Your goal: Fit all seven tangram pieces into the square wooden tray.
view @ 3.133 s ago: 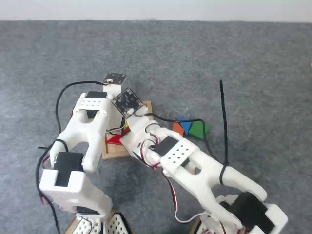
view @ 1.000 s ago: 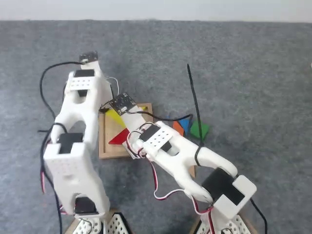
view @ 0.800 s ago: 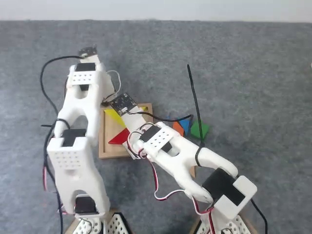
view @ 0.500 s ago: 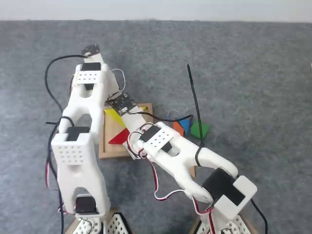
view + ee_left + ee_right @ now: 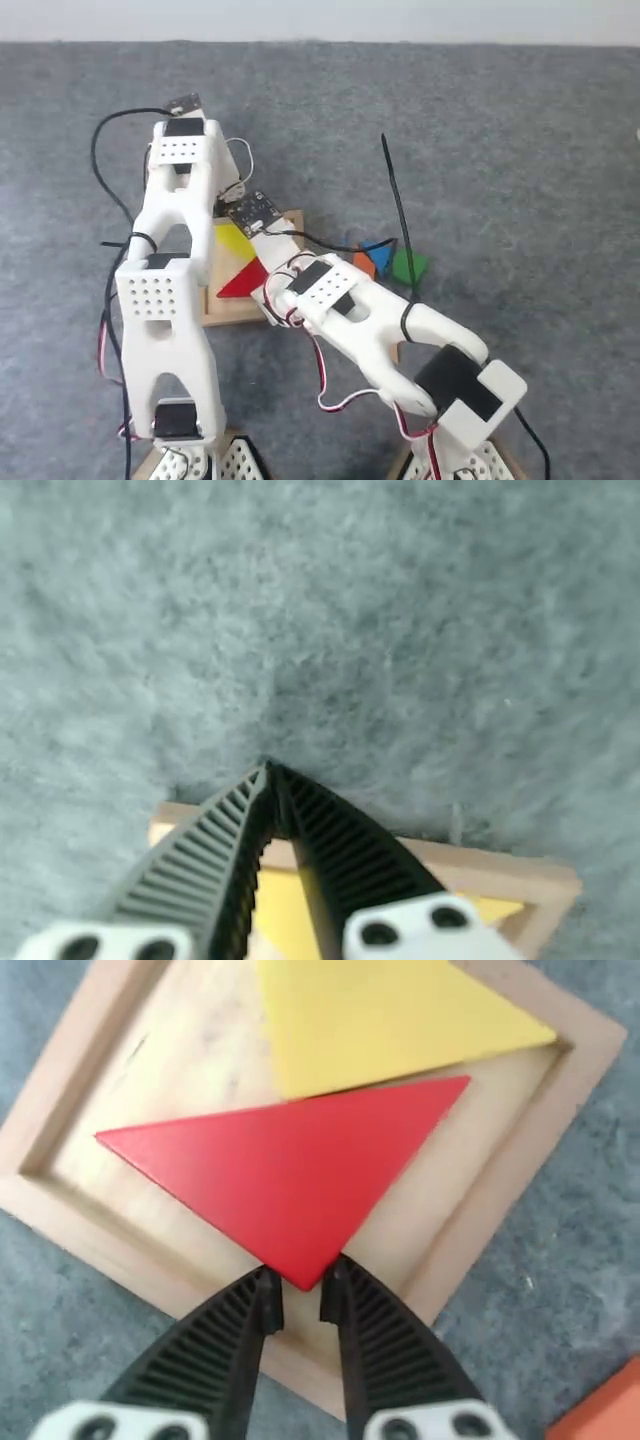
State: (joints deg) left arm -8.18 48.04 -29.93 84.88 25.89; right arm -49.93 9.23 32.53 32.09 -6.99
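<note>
Two tangram pieces flat inside one square wooden tray (image 5: 222,312): one yellow triangle (image 5: 232,240) on the far side, one red triangle (image 5: 243,282) on the side nearer the arm bases. Long edge of the red meeting an edge of the yellow, bare wood around both.

Three more pieces outside the tray on the grey carpet (image 5: 520,150), bunched close together on the right arm's side: one orange piece (image 5: 364,264), one blue piece (image 5: 378,250), one green piece (image 5: 408,266).

Two arms, two pincers. Right gripper (image 5: 300,1275) low over the tray's near rim, narrowed onto the right-angle corner of the red triangle, one tip touching each edge of that corner, the triangle lying flat on the tray floor. Left gripper (image 5: 270,772) squeezed fully together on nothing, toothed tips meeting in a point, over the carpet just past the tray's far rim.

One black cable (image 5: 395,210) rising in a thin line beside the right arm.
</note>
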